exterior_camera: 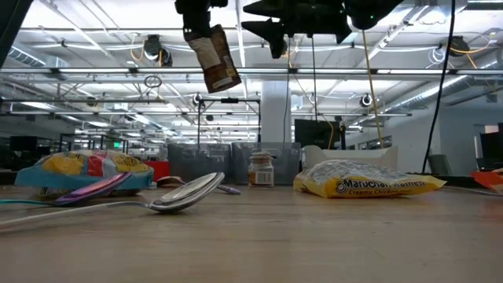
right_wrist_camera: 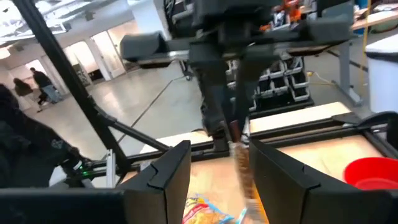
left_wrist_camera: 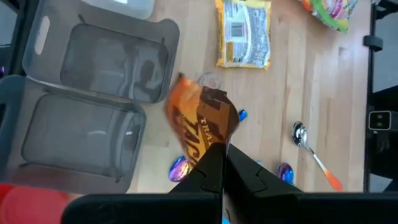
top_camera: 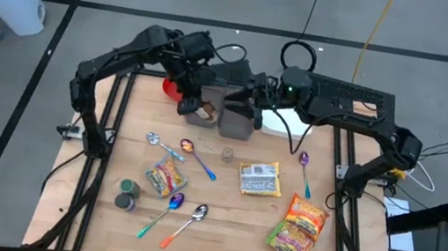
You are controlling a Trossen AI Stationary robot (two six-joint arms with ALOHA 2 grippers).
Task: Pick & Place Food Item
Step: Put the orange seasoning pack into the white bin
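Two arms meet at the counter's (top_camera: 217, 231) twelve o'clock edge, over the grey bins (top_camera: 230, 113). The left claw (left_wrist_camera: 221, 163) is clenched on the top seam of an orange snack packet (left_wrist_camera: 202, 127), hanging in the air. It looks light, crinkly and slippery, so the seam is the place to grip. The right claw (right_wrist_camera: 214, 168) stands half-open, grasping nothing. The low view shows the packet clear of the counter.

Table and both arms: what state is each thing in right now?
Left gripper: shut on the orange snack packet, raised.
Orange snack packet: hanging in the air near the grey bins.
Grey bins: open, look empty.
Right gripper: open, holding nothing.
Yellow noodle packet: lying flat.
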